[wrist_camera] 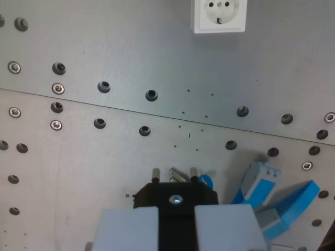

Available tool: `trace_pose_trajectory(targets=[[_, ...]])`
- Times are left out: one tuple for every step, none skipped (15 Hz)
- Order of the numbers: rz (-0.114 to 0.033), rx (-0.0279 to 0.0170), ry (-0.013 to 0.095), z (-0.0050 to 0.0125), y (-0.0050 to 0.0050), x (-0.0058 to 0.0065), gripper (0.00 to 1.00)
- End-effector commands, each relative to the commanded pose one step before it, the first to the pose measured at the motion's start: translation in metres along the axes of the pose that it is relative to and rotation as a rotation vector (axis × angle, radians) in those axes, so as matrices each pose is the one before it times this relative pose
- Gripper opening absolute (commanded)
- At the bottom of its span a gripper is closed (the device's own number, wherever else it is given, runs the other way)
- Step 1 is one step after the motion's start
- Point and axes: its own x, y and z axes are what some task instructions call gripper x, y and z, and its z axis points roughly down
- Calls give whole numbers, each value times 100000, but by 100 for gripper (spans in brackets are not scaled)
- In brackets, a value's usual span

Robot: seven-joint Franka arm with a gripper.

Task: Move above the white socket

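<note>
The white socket [219, 15] sits at the top edge of the wrist view, right of centre, partly cut off by the frame. My gripper [176, 209] is at the bottom centre, its two grey fingers [125, 229] shut on a black plug [176, 194] whose two metal pins point up the view. The socket lies well above and a little to the wrist view's right of the plug.
A grey metal plate [131, 47] with many bolt holes and screws fills the view, with a seam running across its middle. A blue and grey part [277, 198] lies at the lower right, beside the gripper.
</note>
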Motion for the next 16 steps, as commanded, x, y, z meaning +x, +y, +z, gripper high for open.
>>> trace_pose_trajectory(targets=[[-12,-22,118,-43,-2,-16,0],[-11,17,-30,0,0,0,0],[-18,2,1,2,1,0,0],[-71,-6,-7,7,2,1,0],[-13,-21,51,15,4,3,0],[-27,0,-4,26,7,5,0],[-96,-14,-12,40,10,7,0],[-105,-2,14,59,15,11,0],[-169,-31,86,80,21,15,0],[-98,-12,162,104,28,20,0],[-132,-28,273,130,36,25,0],[-106,61,332,158,45,30,0],[-151,-15,375,188,55,36,0],[-166,-31,400,220,66,42,0],[-220,2,466,204,65,38,0],[-197,-2,535,235,77,42,0]])
